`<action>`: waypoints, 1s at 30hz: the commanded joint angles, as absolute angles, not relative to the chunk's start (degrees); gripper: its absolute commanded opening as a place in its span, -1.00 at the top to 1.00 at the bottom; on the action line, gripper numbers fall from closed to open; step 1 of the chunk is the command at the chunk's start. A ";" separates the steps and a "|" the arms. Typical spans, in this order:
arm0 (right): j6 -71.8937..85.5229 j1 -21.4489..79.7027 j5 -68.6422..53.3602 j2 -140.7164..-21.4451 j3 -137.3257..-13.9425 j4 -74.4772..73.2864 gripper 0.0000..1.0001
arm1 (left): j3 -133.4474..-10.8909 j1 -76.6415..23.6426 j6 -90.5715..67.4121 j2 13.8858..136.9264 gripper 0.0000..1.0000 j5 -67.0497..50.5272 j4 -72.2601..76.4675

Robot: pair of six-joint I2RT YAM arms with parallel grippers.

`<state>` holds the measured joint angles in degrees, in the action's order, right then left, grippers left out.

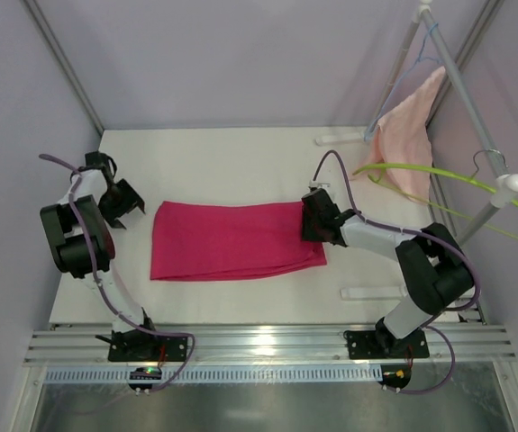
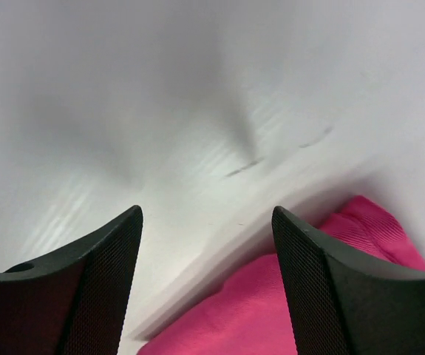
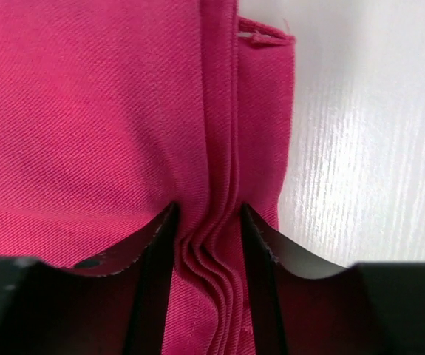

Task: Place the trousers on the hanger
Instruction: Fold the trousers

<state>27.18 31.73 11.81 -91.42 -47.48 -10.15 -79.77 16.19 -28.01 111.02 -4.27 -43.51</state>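
On the white table [image 1: 222, 162] the trousers [image 1: 231, 241] lie folded flat, their long axis running left to right with one short end toward each arm. The cloth looks soft, light and limp, so it will likely sag wherever it is unsupported; the short ends seem the best places to grip. The right claw [image 3: 207, 211] is pinched on bunched folds at the right end. The left claw [image 2: 207, 214] hovers with its jaws apart near the left end. The hanger [image 1: 421, 171] hangs well apart at the right rear.

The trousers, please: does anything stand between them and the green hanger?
Nothing visible does; the right claw pinches a fold of the trousers, and the pink towel hangs just beside the hanger.
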 commanded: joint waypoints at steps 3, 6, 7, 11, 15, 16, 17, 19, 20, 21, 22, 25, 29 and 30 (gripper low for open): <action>28.39 32.08 21.69 -90.45 -54.66 -27.82 -0.08 | -83.93 15.49 -28.74 100.91 -0.44 5.36 -46.22; 27.34 32.52 21.80 -86.14 -59.32 -33.29 -0.13 | -82.19 10.40 -28.21 97.48 -0.43 1.85 -45.27; 26.81 32.78 20.49 -84.39 -60.63 -33.48 -0.13 | -79.65 9.33 -28.47 96.25 -0.43 0.98 -44.31; 26.63 34.45 11.09 -81.48 -59.60 -29.63 0.23 | -72.52 8.44 -31.90 96.15 -0.30 -11.68 -36.31; 28.82 35.68 9.49 -81.91 -53.72 -23.75 0.56 | -71.63 8.53 -33.40 100.45 -0.03 -13.36 -34.81; 29.79 35.68 9.84 -81.83 -50.66 -22.77 0.58 | -72.07 8.61 -33.57 101.42 0.06 -13.10 -35.07; 30.06 35.77 10.10 -81.65 -49.06 -21.89 0.60 | -72.24 8.53 -33.66 103.51 0.17 -12.57 -35.07; 32.24 35.77 13.52 -81.83 -45.36 -20.92 0.67 | -73.30 8.61 -33.84 105.37 0.29 -10.73 -35.77; 32.60 35.77 15.80 -82.87 -44.66 -20.74 0.69 | -74.34 8.61 -33.75 106.08 0.33 -10.29 -36.21; 32.61 35.68 16.52 -83.32 -43.95 -20.92 0.69 | -74.53 8.61 -33.84 107.13 0.33 -9.85 -36.30; 32.69 35.68 16.87 -83.93 -43.86 -21.00 0.70 | -74.79 8.70 -33.84 107.49 0.33 -8.19 -36.39; 32.96 35.86 17.67 -84.11 -43.68 -21.27 0.71 | -77.07 8.61 -33.84 109.24 0.21 -6.50 -38.05; 31.21 36.74 17.93 -82.01 -46.40 -22.84 0.70 | -78.66 8.35 -33.57 106.27 -0.03 -8.35 -39.90; 29.55 37.61 17.49 -81.39 -48.93 -24.16 0.68 | -78.75 8.09 -33.14 104.78 -0.09 -8.18 -39.82</action>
